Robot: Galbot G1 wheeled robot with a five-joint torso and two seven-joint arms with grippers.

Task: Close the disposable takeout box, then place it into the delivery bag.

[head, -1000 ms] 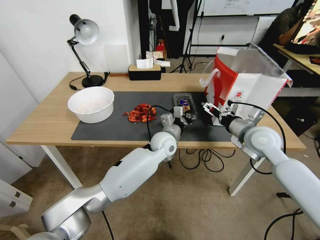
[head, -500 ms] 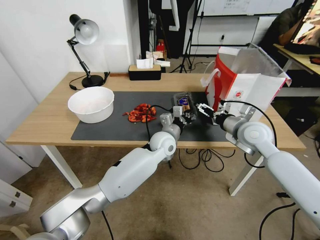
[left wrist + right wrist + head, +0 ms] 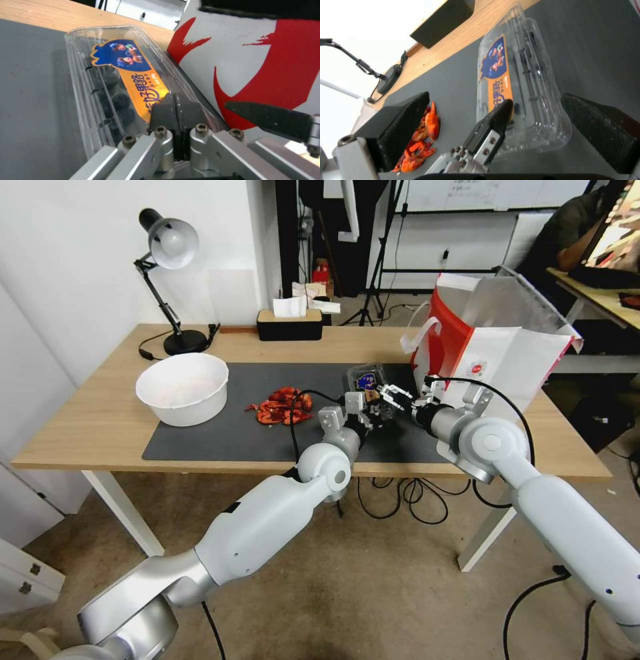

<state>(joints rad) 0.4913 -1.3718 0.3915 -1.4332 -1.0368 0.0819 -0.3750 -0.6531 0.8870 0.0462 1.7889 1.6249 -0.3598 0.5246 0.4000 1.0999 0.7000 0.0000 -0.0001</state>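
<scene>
Wooden table [image 3: 107, 423] carries a dark grey mat [image 3: 220, 437] across its middle. Round white bowl [image 3: 183, 388] stands on the mat's left end, overlapping the edge. Pile of red crayfish [image 3: 281, 406] lies on the mat, right of the bowl. Black desk lamp [image 3: 168, 260] stands at the far left corner, base on the wood. Black tissue box [image 3: 289, 323] sits at the far edge, centre. Cables [image 3: 407, 493] hang beneath the table.

Left arm extends forward with left gripper [image 3: 371, 412] fingers pressed together, while right arm reaches inward beside it, right gripper [image 3: 392, 397] fingers spread wide apart.
</scene>
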